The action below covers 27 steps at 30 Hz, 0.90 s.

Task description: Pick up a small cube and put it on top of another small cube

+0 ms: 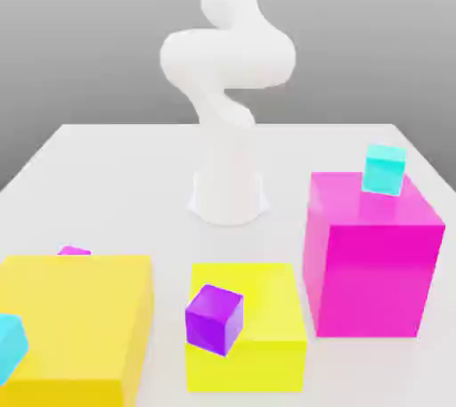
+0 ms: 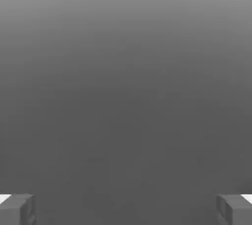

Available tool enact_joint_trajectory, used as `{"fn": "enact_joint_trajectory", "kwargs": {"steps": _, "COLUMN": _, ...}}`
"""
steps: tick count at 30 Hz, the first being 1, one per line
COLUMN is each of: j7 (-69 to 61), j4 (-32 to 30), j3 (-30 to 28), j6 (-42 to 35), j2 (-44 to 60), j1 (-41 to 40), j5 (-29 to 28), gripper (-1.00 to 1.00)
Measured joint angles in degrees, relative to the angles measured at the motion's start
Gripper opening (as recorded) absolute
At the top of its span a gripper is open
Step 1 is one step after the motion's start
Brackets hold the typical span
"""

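Note:
A sliver of the small magenta-pink cube (image 1: 74, 251) peeks out behind the large yellow block (image 1: 76, 325) on the exterior view's left. A small cyan cube (image 1: 385, 169) rests on top of the large magenta block (image 1: 374, 258) on the right. A small purple cube (image 1: 214, 318) sits tilted at the front of the lower yellow block (image 1: 254, 325). In the hand view my gripper (image 2: 126, 209) is open, its grey fingertips (image 2: 17, 209) far apart with nothing between them, facing a plain grey background.
The white arm's base (image 1: 229, 191) stands at the middle of the white table (image 1: 116, 183) and the arm rises past the top of the exterior view. Another cyan cube (image 1: 9, 347) sits at the left edge against the large yellow block.

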Motion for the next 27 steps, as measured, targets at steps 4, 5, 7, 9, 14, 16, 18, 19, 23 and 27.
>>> {"fn": "enact_joint_trajectory", "kwargs": {"steps": 4, "j7": 0.57, "j4": -2.66, "j3": 0.36, "j6": 2.59, "j2": 4.48, "j1": -4.01, "j5": -4.46, "gripper": 0.00}}
{"fn": "enact_joint_trajectory", "kwargs": {"steps": 5, "j7": 0.65, "j4": -3.30, "j3": 0.31, "j6": 3.21, "j2": 5.59, "j1": -4.93, "j5": -5.47, "gripper": 0.00}}
{"fn": "enact_joint_trajectory", "kwargs": {"steps": 7, "j7": 0.81, "j4": -4.55, "j3": 0.12, "j6": 4.36, "j2": 7.81, "j1": -6.82, "j5": -7.45, "gripper": 0.00}}
{"fn": "enact_joint_trajectory", "kwargs": {"steps": 9, "j7": 0.90, "j4": -5.79, "j3": -0.26, "j6": 5.49, "j2": 10.05, "j1": -8.62, "j5": -9.32, "gripper": 0.00}}
{"fn": "enact_joint_trajectory", "kwargs": {"steps": 14, "j7": 0.71, "j4": -8.88, "j3": -1.99, "j6": 8.31, "j2": 15.63, "j1": -12.83, "j5": -13.50, "gripper": 0.00}}
{"fn": "enact_joint_trajectory", "kwargs": {"steps": 16, "j7": 0.44, "j4": -10.11, "j3": -2.96, "j6": 9.45, "j2": 17.83, "j1": -14.39, "j5": -14.92, "gripper": 0.00}}
{"fn": "enact_joint_trajectory", "kwargs": {"steps": 18, "j7": 0.05, "j4": -11.35, "j3": -4.07, "j6": 10.62, "j2": 20.01, "j1": -15.87, "j5": -16.17, "gripper": 0.00}}
{"fn": "enact_joint_trajectory", "kwargs": {"steps": 19, "j7": -0.20, "j4": -11.98, "j3": -4.68, "j6": 11.21, "j2": 21.09, "j1": -16.57, "j5": -16.71, "gripper": 0.00}}
{"fn": "enact_joint_trajectory", "kwargs": {"steps": 23, "j7": -1.60, "j4": -14.50, "j3": -7.39, "j6": 13.72, "j2": 25.32, "j1": -19.16, "j5": -18.35, "gripper": 0.00}}
{"fn": "enact_joint_trajectory", "kwargs": {"steps": 27, "j7": -3.79, "j4": -17.09, "j3": -10.45, "j6": 16.45, "j2": 29.39, "j1": -21.38, "j5": -18.91, "gripper": 0.00}}
